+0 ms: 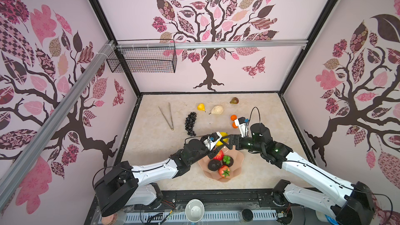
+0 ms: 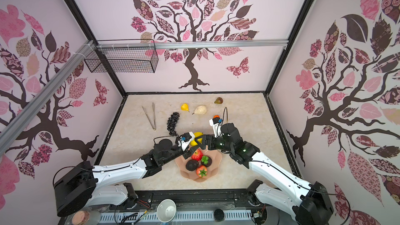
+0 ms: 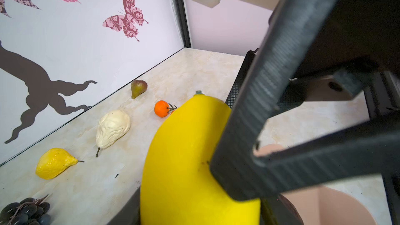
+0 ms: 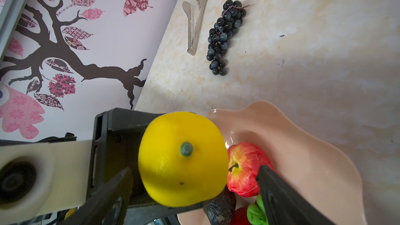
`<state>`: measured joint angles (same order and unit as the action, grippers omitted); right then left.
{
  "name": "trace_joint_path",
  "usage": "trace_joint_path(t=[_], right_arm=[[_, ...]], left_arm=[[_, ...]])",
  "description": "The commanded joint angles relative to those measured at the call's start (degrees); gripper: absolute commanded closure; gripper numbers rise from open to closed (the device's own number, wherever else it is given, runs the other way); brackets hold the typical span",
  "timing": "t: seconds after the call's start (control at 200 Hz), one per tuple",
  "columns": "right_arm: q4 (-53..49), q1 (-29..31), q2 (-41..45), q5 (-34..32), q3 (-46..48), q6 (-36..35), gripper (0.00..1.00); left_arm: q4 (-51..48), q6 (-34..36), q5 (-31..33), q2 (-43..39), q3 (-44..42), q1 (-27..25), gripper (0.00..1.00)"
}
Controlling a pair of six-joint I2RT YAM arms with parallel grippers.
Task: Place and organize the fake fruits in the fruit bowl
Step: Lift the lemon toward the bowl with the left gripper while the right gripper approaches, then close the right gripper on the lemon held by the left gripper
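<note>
My left gripper (image 1: 219,142) is shut on a yellow lemon (image 1: 223,139), which hangs over the far rim of the peach-pink fruit bowl (image 1: 237,169). My right gripper (image 4: 193,169) is open, one finger on each side of the same lemon (image 4: 184,159) and neither touching it. Lying in the bowl (image 4: 313,159) are a red apple (image 1: 219,155), an avocado (image 1: 214,165), a mangosteen (image 1: 227,160) and a red fruit with green leaves (image 1: 224,170). Out on the table lie a black grape bunch (image 1: 190,123), a yellow pear (image 1: 201,107), a cream pear (image 1: 217,109), a brownish pear (image 1: 234,100) and two oranges (image 1: 233,117).
Thin tongs (image 1: 166,115) lie left of the grapes. A wire basket (image 1: 142,58) hangs on the back wall at the left. A white cup (image 1: 194,210) stands below the table's front edge. Both arms meet over the bowl's far side.
</note>
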<state>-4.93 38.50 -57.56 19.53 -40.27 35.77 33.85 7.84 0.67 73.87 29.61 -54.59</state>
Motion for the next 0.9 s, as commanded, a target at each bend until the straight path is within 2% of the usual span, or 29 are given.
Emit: trace_joint_path(t=[0.0, 0.125, 0.275, 0.585, 0.72, 0.895], right_arm=[[-0.3, 0.4, -0.3, 2.3, -2.3, -1.1, 0.10], [0.3, 1.0, -1.5, 3.8, -2.6, -1.4, 0.17], [-0.6, 3.4, -2.3, 2.7, -3.9, -3.8, 0.20], [-0.6, 3.5, -0.8, 0.1, -3.3, -3.9, 0.33], [-0.7, 3.5, -0.7, -0.7, -3.5, -3.9, 0.36], [-1.8, 3.4, -0.4, -3.4, -4.1, -5.2, 0.37]], left_arm=[[1.8, 1.3, -1.7, 0.3, -1.3, -0.3, 0.44], [1.8, 1.6, -3.6, 0.5, -1.4, -0.6, 0.43], [2.5, 1.9, -4.4, 0.4, -1.7, -0.8, 0.43], [3.1, 3.0, -6.3, 0.2, -2.2, -1.8, 0.41], [3.1, 2.5, -5.1, 0.0, -2.3, -1.9, 0.37], [0.7, 1.6, -2.0, -1.1, -1.7, -1.8, 0.24]])
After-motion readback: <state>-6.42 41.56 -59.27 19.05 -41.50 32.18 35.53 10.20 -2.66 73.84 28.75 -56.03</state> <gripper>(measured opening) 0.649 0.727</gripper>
